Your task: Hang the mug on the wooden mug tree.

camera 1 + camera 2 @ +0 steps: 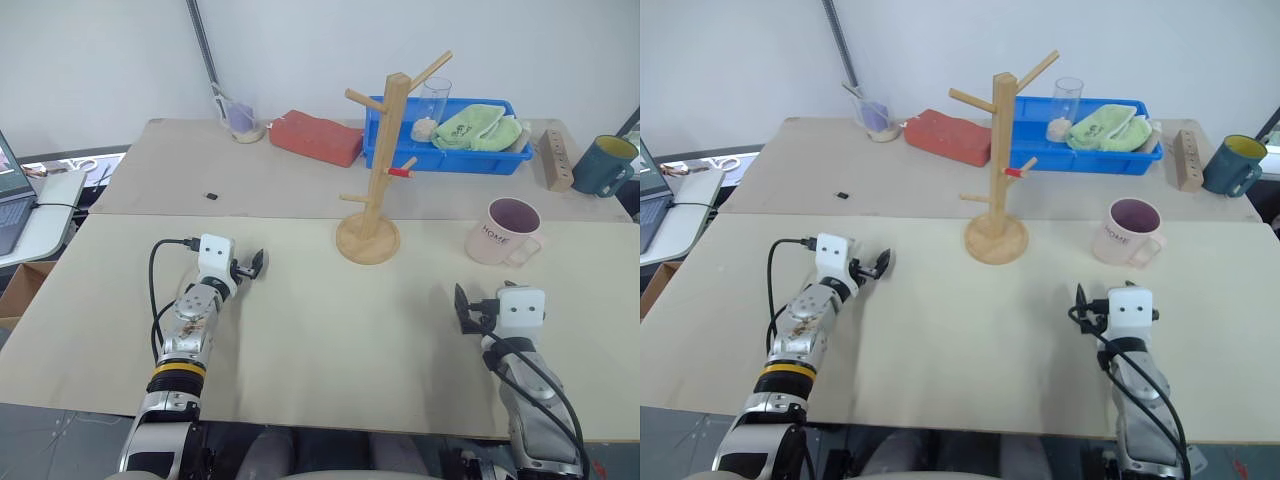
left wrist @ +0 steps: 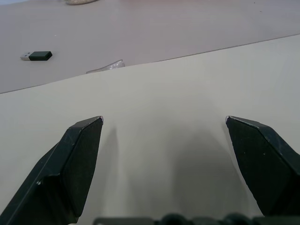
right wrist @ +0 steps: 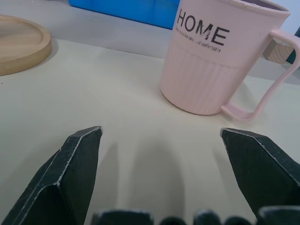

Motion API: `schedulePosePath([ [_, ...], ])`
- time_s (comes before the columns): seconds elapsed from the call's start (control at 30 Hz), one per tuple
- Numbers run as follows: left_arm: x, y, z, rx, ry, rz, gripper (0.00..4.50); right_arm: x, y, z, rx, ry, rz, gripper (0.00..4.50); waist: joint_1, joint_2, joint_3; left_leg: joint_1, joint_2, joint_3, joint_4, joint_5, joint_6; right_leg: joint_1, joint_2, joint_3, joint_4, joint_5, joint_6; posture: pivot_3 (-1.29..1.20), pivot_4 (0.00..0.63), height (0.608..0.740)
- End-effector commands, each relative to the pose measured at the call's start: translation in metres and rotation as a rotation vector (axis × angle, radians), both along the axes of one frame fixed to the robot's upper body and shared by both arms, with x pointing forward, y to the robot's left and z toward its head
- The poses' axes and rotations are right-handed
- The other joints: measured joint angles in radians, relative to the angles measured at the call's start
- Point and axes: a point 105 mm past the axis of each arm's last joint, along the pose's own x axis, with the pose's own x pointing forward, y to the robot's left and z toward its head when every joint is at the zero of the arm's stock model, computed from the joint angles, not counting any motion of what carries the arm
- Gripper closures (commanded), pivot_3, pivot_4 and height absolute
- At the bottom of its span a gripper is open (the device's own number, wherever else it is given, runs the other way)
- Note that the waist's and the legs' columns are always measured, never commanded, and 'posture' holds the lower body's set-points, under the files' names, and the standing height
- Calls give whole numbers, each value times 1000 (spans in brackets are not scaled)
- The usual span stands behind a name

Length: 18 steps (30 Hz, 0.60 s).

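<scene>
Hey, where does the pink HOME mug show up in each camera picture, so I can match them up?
Left eye view: the mug stands on the table at right, right of the wooden mug tree.
Right eye view: same spot, right of the tree, handle toward the robot's right.
Left wrist view: not in it.
Right wrist view: ahead of the open right gripper, upper right, lettering facing the camera.
Shared landmark: the tree's round base.
</scene>
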Motion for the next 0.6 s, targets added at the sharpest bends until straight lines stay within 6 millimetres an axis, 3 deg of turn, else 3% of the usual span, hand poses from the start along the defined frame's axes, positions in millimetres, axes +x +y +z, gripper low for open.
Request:
schedulePosePath([
  [0.03,1,-8,27,-47,-61,-104,0,-5,-7,18,-23,-61,-32,29,0,0,0,0,0,0,0,0,0,0,0,0,0,0,0,0,150,740],
  [0.17,-20,-45,76,-82,-91,-557,0,-21,-35,28,-65,-75,-155,29,-1,0,0,-1,0,-1,0,0,0,-1,0,-1,0,0,0,0,150,740],
  [0.3,-45,-66,116,-38,-67,-879,0,-23,-54,34,-69,-81,-213,29,-5,1,0,0,0,0,0,0,0,0,0,-1,0,0,0,0,150,740],
  [0.37,-59,-78,146,-11,-81,-1041,0,-21,-63,36,-69,-81,-225,29,-10,1,0,0,0,0,0,0,0,0,1,-1,0,-1,0,0,150,740],
  [0.6,-80,-103,191,101,-149,-1273,0,-6,-71,42,-62,-92,-204,29,-27,0,1,-1,1,0,0,-1,2,1,2,0,0,-1,-1,0,150,740],
])
